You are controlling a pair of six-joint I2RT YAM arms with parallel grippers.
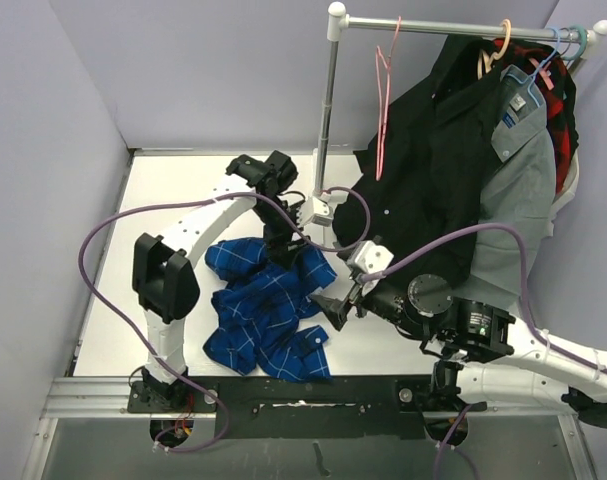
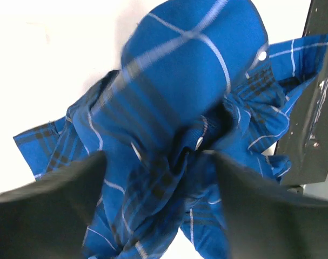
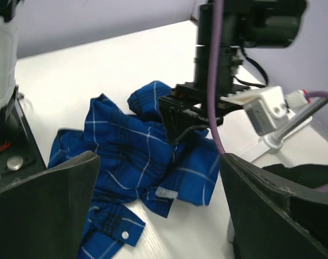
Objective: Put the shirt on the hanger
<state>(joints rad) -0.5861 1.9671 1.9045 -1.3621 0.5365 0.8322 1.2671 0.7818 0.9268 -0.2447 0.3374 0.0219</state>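
The royal-blue plaid shirt (image 1: 268, 315) lies crumpled on the white table. My left gripper (image 1: 286, 255) points down onto its far edge. In the left wrist view the left gripper (image 2: 158, 216) is open, its fingers (image 2: 50, 210) wide apart over bunched shirt cloth (image 2: 180, 81). My right gripper (image 1: 335, 308) is open and empty, raised beside the shirt's right edge. In the right wrist view the right gripper (image 3: 158, 210) faces the shirt (image 3: 136, 156), with the left gripper (image 3: 186, 116) behind it. The pink hanger (image 1: 383, 100) hangs bare on the rail.
A clothes rail on a metal pole (image 1: 328, 110) stands at the back right, with a white base (image 1: 318, 210). On it hang a black garment (image 1: 433, 150), a grey shirt (image 1: 523, 180) and a red-black plaid garment (image 1: 561, 110). A dark plate (image 2: 315, 97) lies beside the shirt.
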